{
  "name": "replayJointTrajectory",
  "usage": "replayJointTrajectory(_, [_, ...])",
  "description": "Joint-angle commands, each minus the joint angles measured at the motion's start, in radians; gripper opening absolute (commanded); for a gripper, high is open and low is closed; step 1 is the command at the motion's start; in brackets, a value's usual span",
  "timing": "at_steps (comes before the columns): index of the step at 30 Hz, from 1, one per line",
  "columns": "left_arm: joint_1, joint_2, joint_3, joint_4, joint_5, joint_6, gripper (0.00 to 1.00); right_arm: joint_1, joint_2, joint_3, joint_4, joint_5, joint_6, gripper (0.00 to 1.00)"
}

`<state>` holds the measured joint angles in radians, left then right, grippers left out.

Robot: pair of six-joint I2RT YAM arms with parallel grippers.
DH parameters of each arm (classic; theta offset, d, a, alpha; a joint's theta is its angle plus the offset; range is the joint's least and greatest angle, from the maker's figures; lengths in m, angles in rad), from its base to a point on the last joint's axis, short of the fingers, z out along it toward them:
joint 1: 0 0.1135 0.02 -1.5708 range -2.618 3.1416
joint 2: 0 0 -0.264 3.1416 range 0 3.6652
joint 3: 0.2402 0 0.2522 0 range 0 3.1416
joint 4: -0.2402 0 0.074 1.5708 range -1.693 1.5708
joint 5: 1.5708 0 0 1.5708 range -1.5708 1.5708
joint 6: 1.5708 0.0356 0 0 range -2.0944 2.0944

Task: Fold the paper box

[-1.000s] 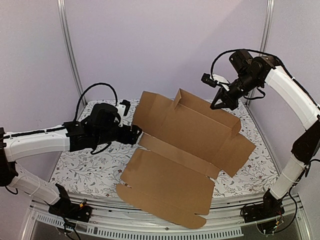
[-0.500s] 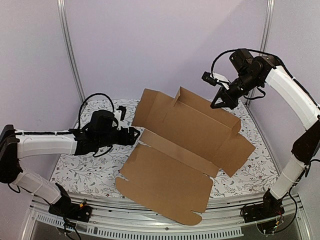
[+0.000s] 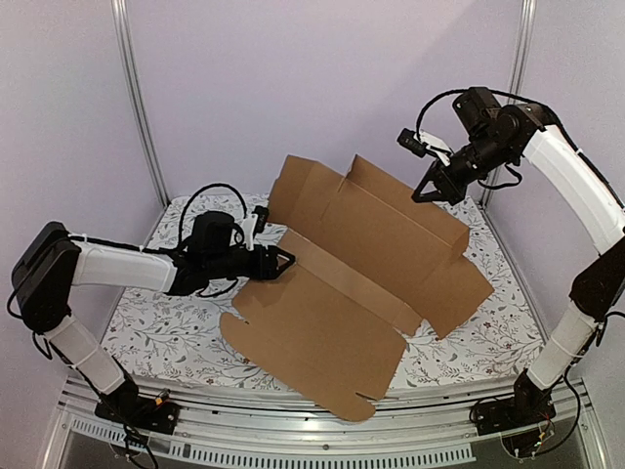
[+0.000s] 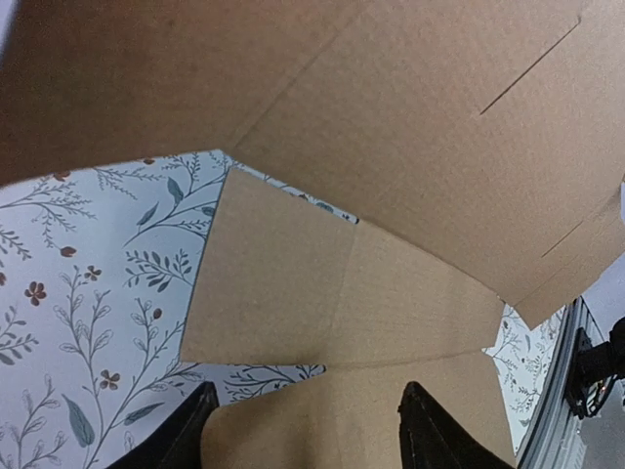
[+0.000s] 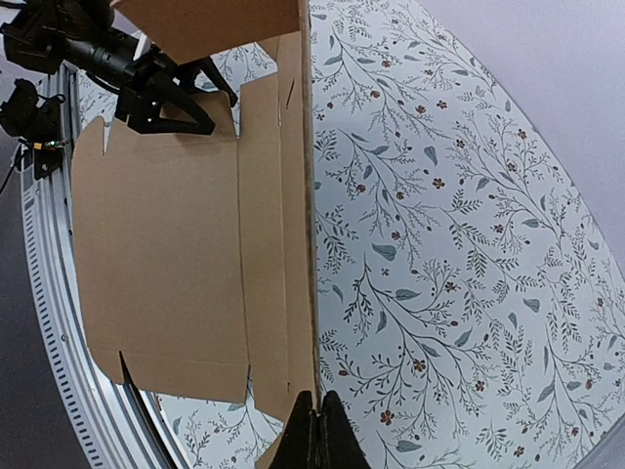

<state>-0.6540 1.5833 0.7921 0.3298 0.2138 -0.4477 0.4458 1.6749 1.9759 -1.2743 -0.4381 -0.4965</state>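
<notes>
The box (image 3: 332, 303) is spread out on the table (image 3: 146, 327) as a big brown sheet, and its near corner hangs a little over the table's front edge. One wall is stood up toward the back of the table, and its top edge is pinched tight by the right gripper (image 5: 312, 430). By the table's left side the left gripper (image 4: 308, 396) is spread wide, and a flap is seen between its fingers (image 4: 195, 430), not squeezed.
</notes>
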Motion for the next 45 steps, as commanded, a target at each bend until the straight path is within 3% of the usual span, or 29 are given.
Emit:
replayJointTrajectory(1, [0.005,0.025,0.006,0.144,0.043,-0.027,0.64,-0.002,-0.02,0.02,0.023,-0.019,0.019,0.0])
replayJointTrajectory(4, [0.005,0.037,0.021,0.132,-0.029,-0.036,0.72,-0.004,-0.019,0.02,0.021,-0.034,0.022,0.0])
replayJointTrajectory(9, [0.01,0.026,0.039,0.051,-0.18,-0.006,0.76,-0.009,-0.022,0.031,0.009,-0.07,0.026,0.0])
replayJointTrajectory(13, [0.014,-0.001,-0.01,0.141,-0.161,0.03,0.76,-0.022,-0.029,0.039,-0.006,-0.119,0.033,0.0])
replayJointTrajectory(18, [0.028,0.008,0.009,0.17,-0.064,0.075,0.7,-0.027,-0.027,0.038,-0.012,-0.149,0.043,0.0])
replayJointTrajectory(22, [0.042,-0.004,-0.017,0.263,0.058,0.104,0.51,-0.033,-0.03,0.035,-0.013,-0.154,0.048,0.0])
replayJointTrajectory(26, [0.044,-0.032,-0.009,0.235,0.101,0.168,0.39,-0.037,-0.032,0.032,-0.004,-0.157,0.058,0.0])
replayJointTrajectory(36, [-0.048,-0.084,0.021,0.116,0.046,0.412,0.41,-0.036,-0.014,0.036,0.001,-0.197,0.071,0.0])
replayJointTrajectory(41, [-0.115,-0.054,0.073,0.0,-0.069,0.517,0.41,-0.037,-0.008,0.036,0.005,-0.212,0.077,0.0])
replayJointTrajectory(45, [-0.19,-0.016,0.115,-0.061,-0.245,0.613,0.44,-0.036,-0.007,0.032,0.005,-0.222,0.078,0.0])
